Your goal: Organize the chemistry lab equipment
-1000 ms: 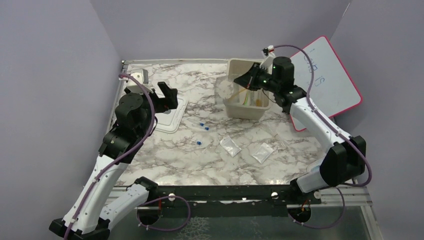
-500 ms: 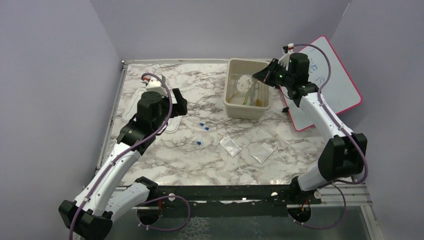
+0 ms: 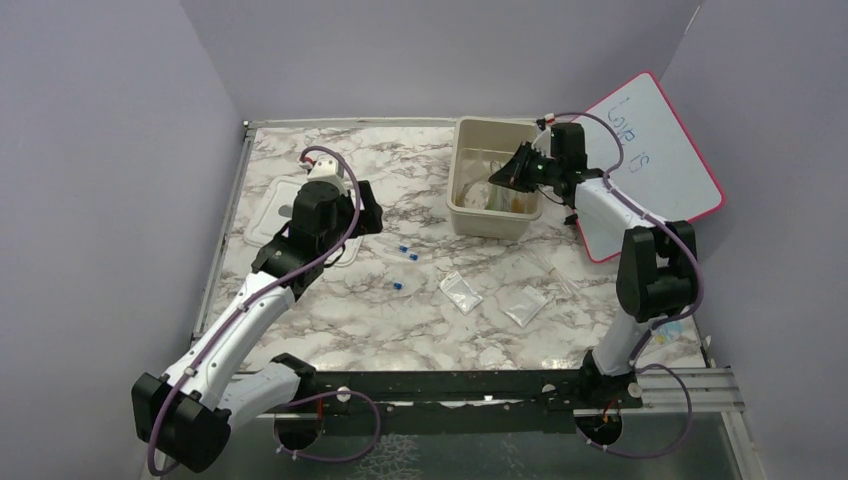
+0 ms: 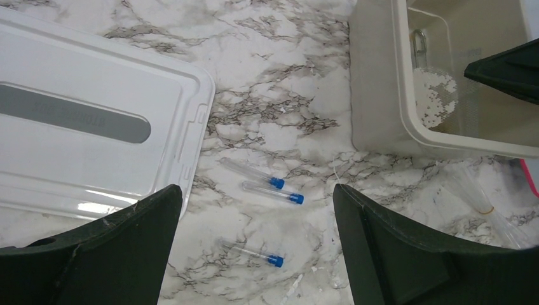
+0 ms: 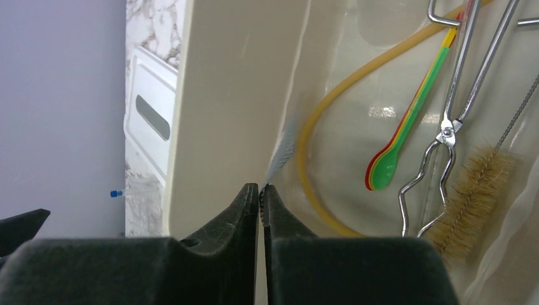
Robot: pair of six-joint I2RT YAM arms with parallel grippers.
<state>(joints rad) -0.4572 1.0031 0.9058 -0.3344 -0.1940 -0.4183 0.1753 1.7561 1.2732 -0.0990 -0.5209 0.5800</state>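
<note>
Tongs (image 5: 449,132) cut off at top edge (brush (image 5: 473,200) too, right).

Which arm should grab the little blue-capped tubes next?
Left. The left gripper is open and hangs right above the blue-capped tubes. The right gripper is pinched shut, far off at the tub.

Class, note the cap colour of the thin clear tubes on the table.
Blue; thin clear tubes show best in left wrist view.

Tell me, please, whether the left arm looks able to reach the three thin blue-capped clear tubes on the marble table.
Probably yes. The left arm hangs above the thin blue-capped clear tubes, its jaws wide open; nothing covers them, and the white rectangular lid lies apart.
</note>
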